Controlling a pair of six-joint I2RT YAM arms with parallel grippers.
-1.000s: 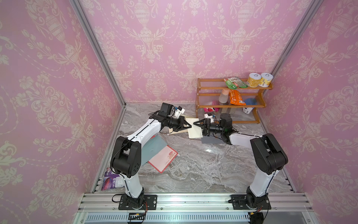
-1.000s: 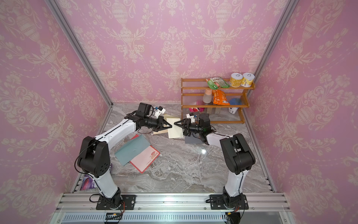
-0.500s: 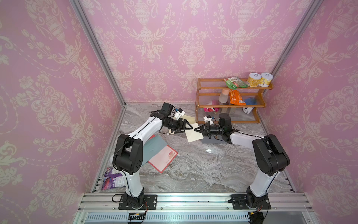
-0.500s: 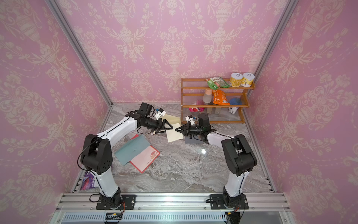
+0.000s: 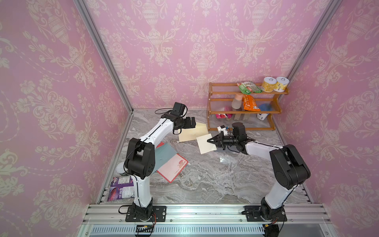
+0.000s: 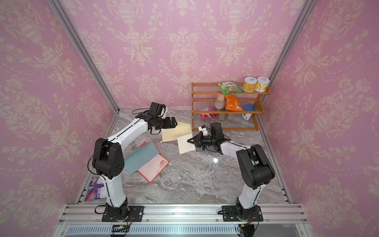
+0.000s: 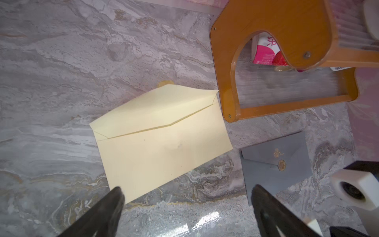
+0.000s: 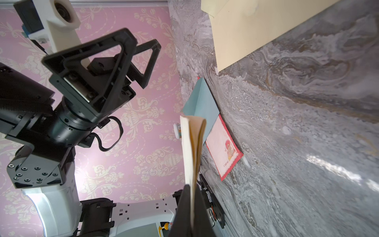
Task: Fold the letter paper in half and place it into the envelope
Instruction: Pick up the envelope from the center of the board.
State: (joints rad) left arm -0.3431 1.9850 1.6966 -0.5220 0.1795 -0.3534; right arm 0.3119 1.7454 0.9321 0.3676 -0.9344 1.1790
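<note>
right tool (image 5: 208, 141) clamps folded cream paper (image 5: 203, 147); left tool (image 7: 186, 197) spread wide, empty, over cream envelope (image 7: 162, 141) on marble desk (image 5: 205, 180).

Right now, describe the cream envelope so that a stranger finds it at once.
Find the wooden shelf at the back. Flat on the marble beside it, under the open left gripper, lies the cream envelope. Unlike the grey envelope, it is pale yellow.

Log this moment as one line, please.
left gripper: open by cream paper envelope | right gripper: shut on folded cream letter paper | insertion: pending
</note>
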